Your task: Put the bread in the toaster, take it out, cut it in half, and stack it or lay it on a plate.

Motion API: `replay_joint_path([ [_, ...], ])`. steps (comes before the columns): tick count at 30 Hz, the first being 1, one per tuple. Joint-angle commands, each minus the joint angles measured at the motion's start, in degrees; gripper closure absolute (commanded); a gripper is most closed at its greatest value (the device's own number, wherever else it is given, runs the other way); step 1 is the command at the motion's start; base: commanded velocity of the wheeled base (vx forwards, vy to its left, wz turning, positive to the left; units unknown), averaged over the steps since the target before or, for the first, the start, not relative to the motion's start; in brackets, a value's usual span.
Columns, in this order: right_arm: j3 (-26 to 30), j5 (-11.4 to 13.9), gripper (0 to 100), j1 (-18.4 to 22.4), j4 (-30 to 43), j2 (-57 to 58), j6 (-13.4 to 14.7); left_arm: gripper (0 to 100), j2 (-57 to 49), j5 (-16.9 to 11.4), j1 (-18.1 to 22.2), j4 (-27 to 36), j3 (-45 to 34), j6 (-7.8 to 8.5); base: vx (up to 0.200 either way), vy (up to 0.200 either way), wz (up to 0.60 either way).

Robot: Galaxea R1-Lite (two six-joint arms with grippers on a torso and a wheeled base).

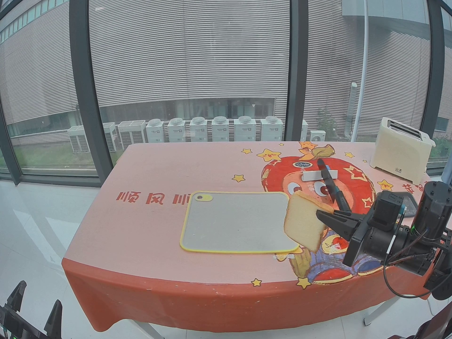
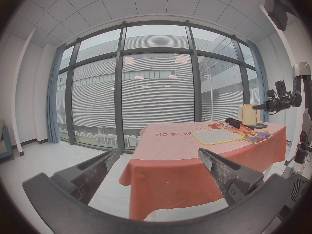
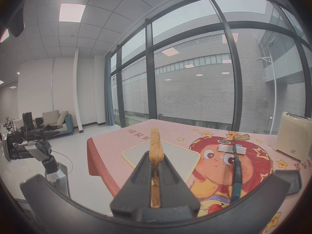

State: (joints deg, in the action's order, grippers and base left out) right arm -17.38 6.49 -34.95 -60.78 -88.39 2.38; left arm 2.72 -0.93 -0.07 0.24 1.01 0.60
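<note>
Head view shows your right gripper point(image 1: 324, 218) pinching the bread slice point(image 1: 302, 222) upright above the table point(image 1: 155, 246), beside the cutting board point(image 1: 235, 222); your left gripper point(image 1: 36, 303) hangs spread, off the table.

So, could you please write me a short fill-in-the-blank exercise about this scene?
1. The right gripper is shut on a slice of ____.
2. The cutting board has a ____ rim.
3. The left gripper is ____ and holds nothing.
4. The cream appliance on the far right is the ____.
Missing words: bread, yellow, open, toaster.
</note>
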Motion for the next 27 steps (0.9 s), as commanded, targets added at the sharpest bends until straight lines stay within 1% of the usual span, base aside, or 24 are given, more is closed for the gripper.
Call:
replay_joint_path([
  [1, -0.1, 0.0, 100, -0.2, -0.1, -0.9, 0.5, 0, 0.1, 0.0, 0.0, -0.1, -1.0, 0.02, 0.000, 0.000, 0.00],
  [3, 0.1, -0.2, 100, -0.2, 0.0, -0.9, 0.6, 0, 0.1, 0.0, 0.0, 0.0, -1.0, 0.02, 0.000, 0.000, 0.00],
  [6, 0.1, -1.3, 100, -0.6, 0.0, -1.1, 0.8, 0, 0.1, 0.0, 0.0, -0.1, -1.0, 0.02, 0.000, 0.000, 0.00],
  [7, 0.1, -1.9, 100, -1.1, 0.0, -1.1, 1.0, 0, 0.1, 0.0, 0.0, -0.1, -1.0, 0.02, 0.000, 0.000, 0.00],
  [10, 0.1, -2.4, 100, -1.5, 0.0, -1.2, 2.1, 0, 0.1, 0.0, 0.0, -0.1, -1.0, 0.02, 0.000, 0.000, 0.00],
  [16, -0.6, -2.6, 100, -2.3, -0.1, -2.0, 6.2, 0, 0.1, 0.0, 0.0, 0.0, -1.0, 0.02, 0.000, 0.000, 0.00],
  [21, -2.1, -4.4, 100, -3.2, -1.1, -4.0, 10.6, 0, 0.1, 0.0, 0.0, -0.1, -1.0, 0.02, 0.000, 0.000, 0.00],
  [23, -2.7, -4.6, 100, -3.5, -3.4, -6.5, 13.1, 0, 0.1, 0.0, 0.0, -0.1, -1.0, 0.02, 0.000, 0.000, 0.00],
  [24, -2.7, -4.6, 100, -3.5, -3.7, -6.9, 13.4, 0, 0.1, 0.0, -0.1, -0.1, -1.0, 0.02, 0.000, 0.000, 0.00],
  [26, -3.0, -4.9, 100, -3.5, -7.2, -10.0, 15.7, 0, 0.1, 0.0, 0.0, 0.0, -1.0, 0.02, 0.000, 0.000, 0.00],
  [27, -3.0, -5.0, 100, -3.5, -7.8, -10.5, 16.0, 0, 0.1, 0.0, 0.0, -0.1, -1.0, 0.02, 0.000, 0.000, 0.00],
])
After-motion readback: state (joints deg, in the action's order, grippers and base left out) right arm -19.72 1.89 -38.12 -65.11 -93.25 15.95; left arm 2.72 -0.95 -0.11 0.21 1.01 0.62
